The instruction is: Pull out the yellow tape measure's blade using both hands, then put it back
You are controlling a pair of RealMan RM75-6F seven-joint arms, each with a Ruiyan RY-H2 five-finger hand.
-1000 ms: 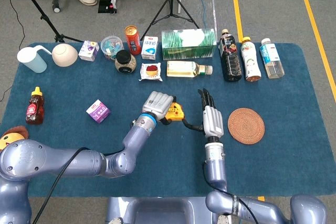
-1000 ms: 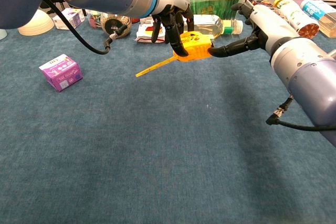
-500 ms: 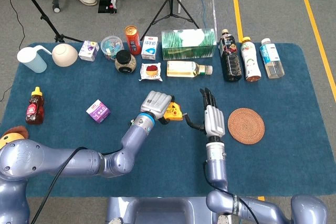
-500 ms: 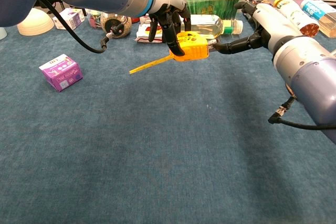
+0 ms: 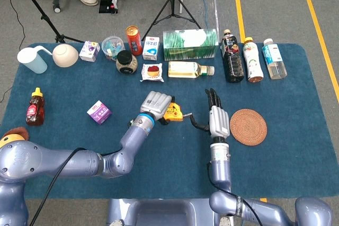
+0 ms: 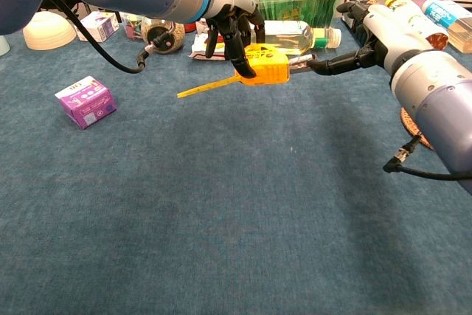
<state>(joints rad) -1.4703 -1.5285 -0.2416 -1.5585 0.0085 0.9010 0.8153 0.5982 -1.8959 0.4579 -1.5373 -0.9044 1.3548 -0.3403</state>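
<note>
Blue cloth-covered table (image 5: 296,162), rounded corners, with a crowded back row and open carpet-like surface across only part of the front half. Along the back edge: pale blue jug (image 5: 32,60), white bowl (image 5: 65,55), small purple-and-white carton (image 5: 89,51), red can (image 5: 133,39), dark-lidded jar (image 5: 126,62), green tissue box (image 5: 189,44), oil bottle lying on its side (image 5: 189,69), dark bottle (image 5: 232,56), orange-capped bottle (image 5: 252,60), clear bottle with a blue label (image 5: 274,59). Writing on all of these too small to read. Near the left edge, a honey-style squeeze bottle (image 5: 35,107); further in, a purple box (image 6: 85,100), its print illegible. Round woven coaster (image 5: 248,126) just right of the right hand, apart from it. Yellow tape measure (image 6: 263,64) held near the table's middle, in front of the oil bottle, with a short length of yellow blade (image 6: 206,86) sticking out toward the left, tilted downward, its tip free. Left hand (image 5: 157,106) reaching in from the lower left, palm down, fingers curled over the top and front of the case, gripping it. Right hand (image 5: 216,120) upright beside it, fingers together and pointing away from the robot, thumb stretched toward the case; in the chest view the thumb tip sits at a small metal piece on the case's right side, contact not certain.
</note>
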